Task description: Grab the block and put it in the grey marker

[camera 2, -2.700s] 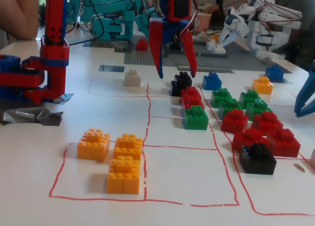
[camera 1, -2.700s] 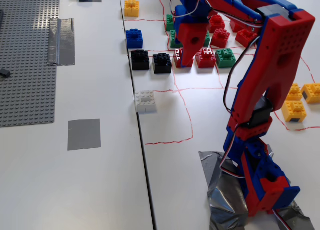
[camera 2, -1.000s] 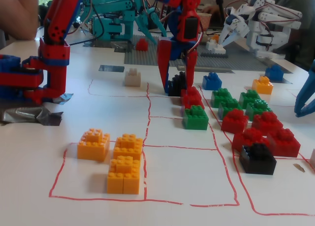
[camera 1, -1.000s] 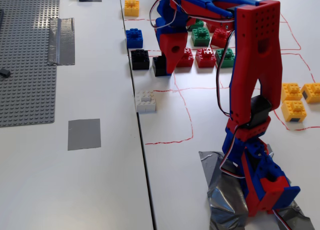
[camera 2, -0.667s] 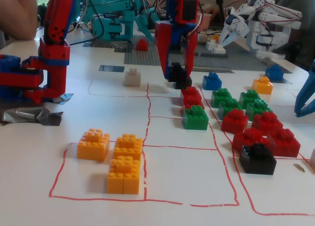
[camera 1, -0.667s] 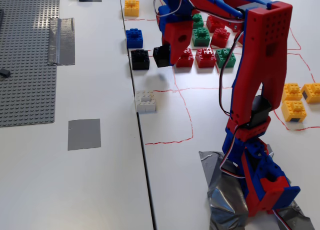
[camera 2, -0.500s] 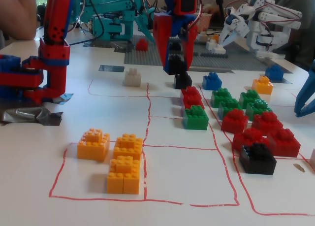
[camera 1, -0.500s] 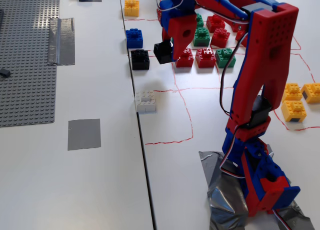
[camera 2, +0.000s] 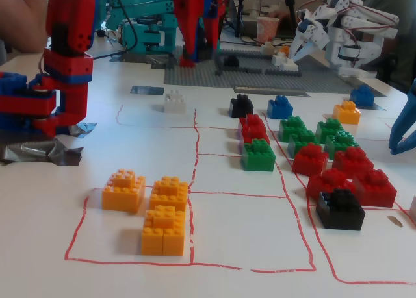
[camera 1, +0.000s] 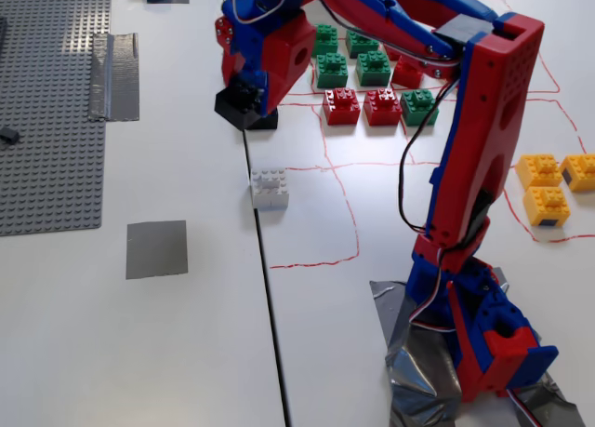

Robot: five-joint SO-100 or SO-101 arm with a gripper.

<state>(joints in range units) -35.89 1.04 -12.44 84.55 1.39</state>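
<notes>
In a fixed view from above, my gripper is shut on the black block and holds it tilted in the air over the seam between the two tabletops. A second black brick lies on the table just under it, partly covered. The grey marker is a flat square patch on the left tabletop, well below and left of the gripper, with nothing on it. In the low fixed view the gripper hangs high at the back, to the right of the grey marker; the held block is hard to make out there.
A white-grey brick sits by the seam between gripper and marker. The big grey studded baseplate and a duct-tape strip fill the upper left. Red and green bricks lie right of the gripper, yellow bricks at far right. My arm's base stands on tape.
The gripper came down on the right-hand black brick, shut on it, lifted it, and has swung left with it to above the table seam.
</notes>
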